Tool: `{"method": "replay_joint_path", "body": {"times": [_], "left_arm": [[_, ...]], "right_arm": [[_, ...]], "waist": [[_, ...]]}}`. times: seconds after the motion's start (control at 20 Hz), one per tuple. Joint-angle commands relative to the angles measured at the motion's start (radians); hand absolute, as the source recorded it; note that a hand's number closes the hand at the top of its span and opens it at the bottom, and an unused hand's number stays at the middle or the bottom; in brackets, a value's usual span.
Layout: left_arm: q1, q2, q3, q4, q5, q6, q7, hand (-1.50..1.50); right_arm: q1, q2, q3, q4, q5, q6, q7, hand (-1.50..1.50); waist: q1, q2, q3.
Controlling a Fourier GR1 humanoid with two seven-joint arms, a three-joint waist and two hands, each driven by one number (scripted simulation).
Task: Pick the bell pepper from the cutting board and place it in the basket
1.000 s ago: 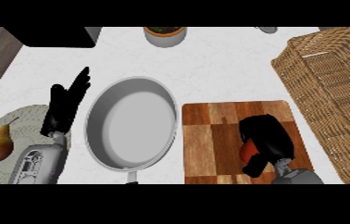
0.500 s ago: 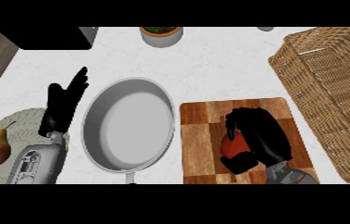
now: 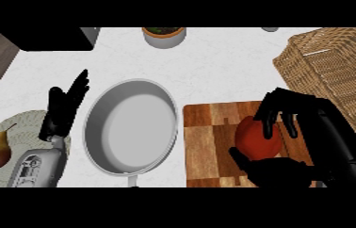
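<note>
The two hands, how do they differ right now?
The right hand is curled round the bell pepper over the cutting board; the left hand holds nothing. The right hand's fingers bend over the pepper's top, while the left hand's fingers are straight, pointing up beside the pan. Both are black and enter from the view's lower edge.

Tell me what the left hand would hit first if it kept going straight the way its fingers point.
Likely nothing close: the left hand points up and slightly right over bare counter, passing left of the pan. Farther on, the potted plant sits roughly near that line, though heights are unclear.
</note>
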Motion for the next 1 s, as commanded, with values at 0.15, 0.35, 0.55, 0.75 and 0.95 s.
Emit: {"method": "replay_joint_path", "body": {"times": [0.15, 0.35, 0.55, 0.75, 0.95], "left_arm": [[0.030, -0.011, -0.018, -0.042, -0.021, 0.014, 0.023, 0.00], [-0.019, -0.006, -0.001, 0.008, -0.025, 0.022, 0.004, 0.00], [0.015, -0.049, -0.027, -0.010, -0.028, 0.037, -0.006, 0.00], [-0.002, 0.028, 0.023, -0.034, 0.021, -0.032, 0.023, 0.00], [0.006, -0.001, 0.006, -0.003, 0.003, -0.012, -0.011, 0.00]], "right_arm": [[-0.346, 0.005, -0.215, -0.144, -0.209, 0.180, 0.387, 1.50], [-0.561, -0.071, -0.328, -0.048, -0.303, 0.201, 0.520, 1.50], [-0.647, -0.184, -0.422, 0.053, -0.332, 0.196, 0.528, 1.50], [-0.606, -0.386, -0.444, 0.204, -0.268, 0.280, 0.370, 1.50], [-0.629, -0.530, -0.400, 0.315, -0.164, 0.317, 0.304, 1.50]], "waist": [[0.010, -0.001, 0.000], [0.002, 0.001, -0.001], [0.003, -0.001, 0.000], [0.008, 0.005, 0.001], [0.012, 0.011, -0.001]]}}
